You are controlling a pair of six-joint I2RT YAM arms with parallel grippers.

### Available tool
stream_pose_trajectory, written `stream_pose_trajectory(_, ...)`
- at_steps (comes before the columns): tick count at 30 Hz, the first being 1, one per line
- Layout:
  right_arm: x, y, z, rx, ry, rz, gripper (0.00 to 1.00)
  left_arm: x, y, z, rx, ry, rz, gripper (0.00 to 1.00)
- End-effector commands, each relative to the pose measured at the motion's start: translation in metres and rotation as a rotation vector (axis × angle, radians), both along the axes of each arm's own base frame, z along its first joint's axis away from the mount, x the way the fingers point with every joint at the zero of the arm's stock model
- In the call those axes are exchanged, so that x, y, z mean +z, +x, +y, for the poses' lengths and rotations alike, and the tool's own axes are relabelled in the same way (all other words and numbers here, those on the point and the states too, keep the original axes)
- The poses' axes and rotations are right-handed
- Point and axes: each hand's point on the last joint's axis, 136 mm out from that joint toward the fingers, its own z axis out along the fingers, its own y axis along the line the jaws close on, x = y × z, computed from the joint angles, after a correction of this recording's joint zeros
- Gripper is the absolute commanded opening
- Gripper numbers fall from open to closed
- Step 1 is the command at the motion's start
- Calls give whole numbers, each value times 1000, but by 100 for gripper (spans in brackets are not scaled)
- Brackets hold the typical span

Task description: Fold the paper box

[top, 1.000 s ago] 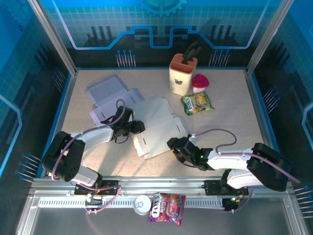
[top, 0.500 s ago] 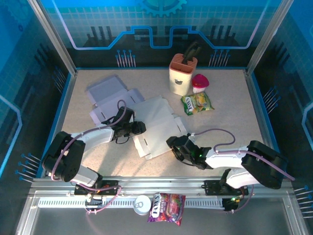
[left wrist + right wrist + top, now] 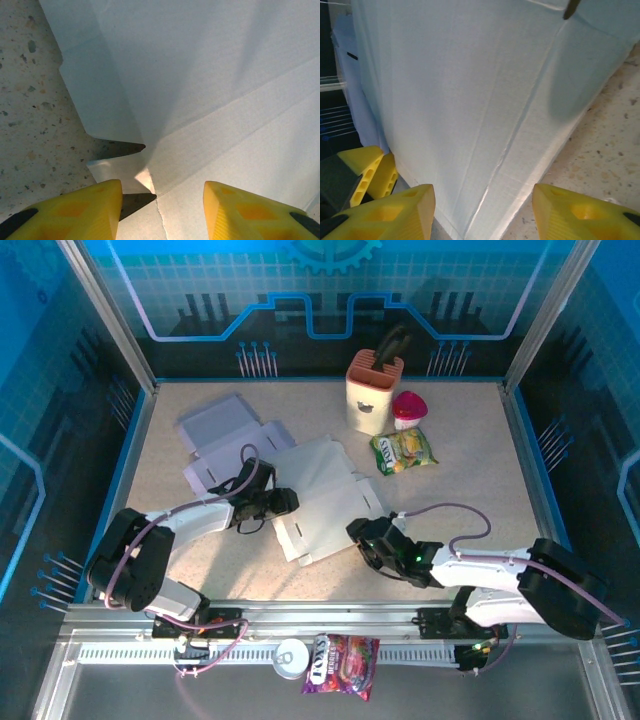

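Paper box (image 3: 318,490): flat, between both claws.
Left claw (image 3: 284,502): half open, empty, at left edge.
Right claw (image 3: 362,542): half open, empty, at near-right edge.

At the far side of the table (image 3: 480,480) we see a cream holder (image 3: 372,398) with an orange top. A pink-capped thing (image 3: 408,408) sits just right of it, and a green snack bag (image 3: 404,451) lies nearer. On the near rail (image 3: 130,652), a purple packet (image 3: 341,651) lies just right of a white disc (image 3: 290,657).
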Motion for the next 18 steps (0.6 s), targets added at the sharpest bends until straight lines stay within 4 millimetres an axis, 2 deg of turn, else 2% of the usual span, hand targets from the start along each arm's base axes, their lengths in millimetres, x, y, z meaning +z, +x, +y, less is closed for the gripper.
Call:
stream_pose_trajectory(1, -8, 2, -10, -38, -29, 11, 54, 4, 1, -2, -8, 6, -3, 47)
stream_pose_trajectory(18, -16, 7, -6, -43, -21, 41, 54, 4, 1, -4, -17, 8, -3, 47)
